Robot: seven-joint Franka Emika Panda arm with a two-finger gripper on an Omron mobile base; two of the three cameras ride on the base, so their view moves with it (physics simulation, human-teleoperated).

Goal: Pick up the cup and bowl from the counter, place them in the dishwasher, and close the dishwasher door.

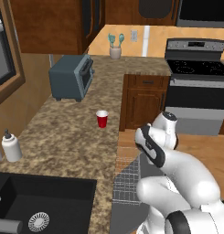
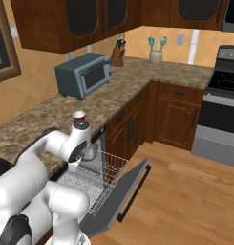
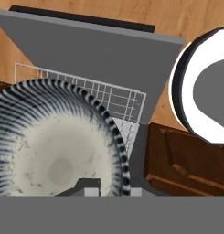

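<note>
Bowl carried over the open dishwasher

The fingers (image 3: 91, 186) grip the bowl (image 3: 54, 151) by its rim, directly above the rack (image 2: 101, 174); the cup (image 1: 102, 119) waits on the bench (image 1: 63, 137).

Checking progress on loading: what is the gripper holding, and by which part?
The bowl, gripped at its rim, above the dishwasher rack.
</note>
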